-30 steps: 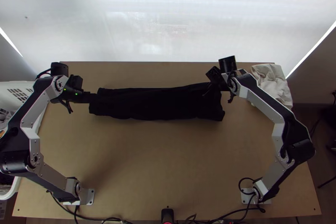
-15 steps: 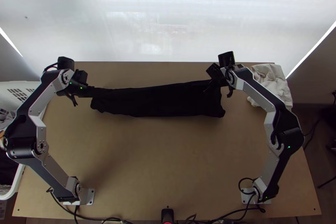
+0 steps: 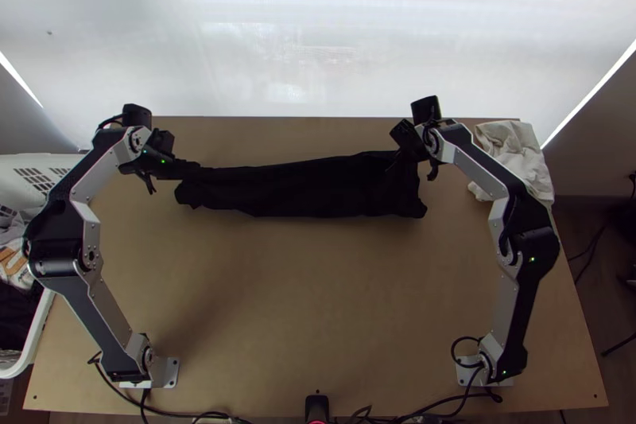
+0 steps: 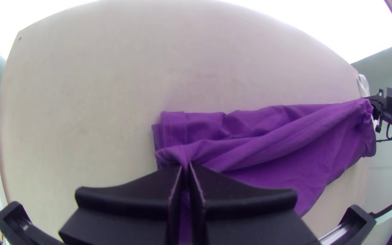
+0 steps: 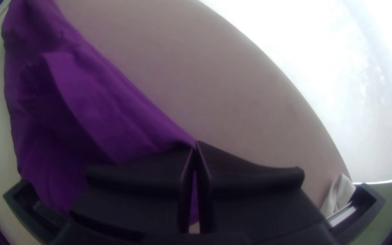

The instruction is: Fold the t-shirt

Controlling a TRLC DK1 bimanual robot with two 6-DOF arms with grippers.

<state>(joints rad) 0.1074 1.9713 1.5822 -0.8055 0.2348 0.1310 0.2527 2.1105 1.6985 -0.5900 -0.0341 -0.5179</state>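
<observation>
Across the table's (image 3: 318,289) far half, t-shirt (image 3: 302,187) spans between two closed grips

At the left end of the dark band of cloth, the left gripper (image 4: 186,167) has its fingers brought together on a gathered pinch near the far corner. At the right end, the right gripper (image 5: 196,146) is clamped on the far edge, its fingers pressed together with fabric between them. The shirt lies long and narrow from left to right, with loose diagonal creases between the grips and its free side towards the near edge.

Doing this step well likely means keeping both pinches firm and level, drawing them gently apart until the creases flatten, then laying the band down evenly before letting go. Too hard a pull could slip the small bunched hold on the left; uneven lowering could skew the layers.
</observation>
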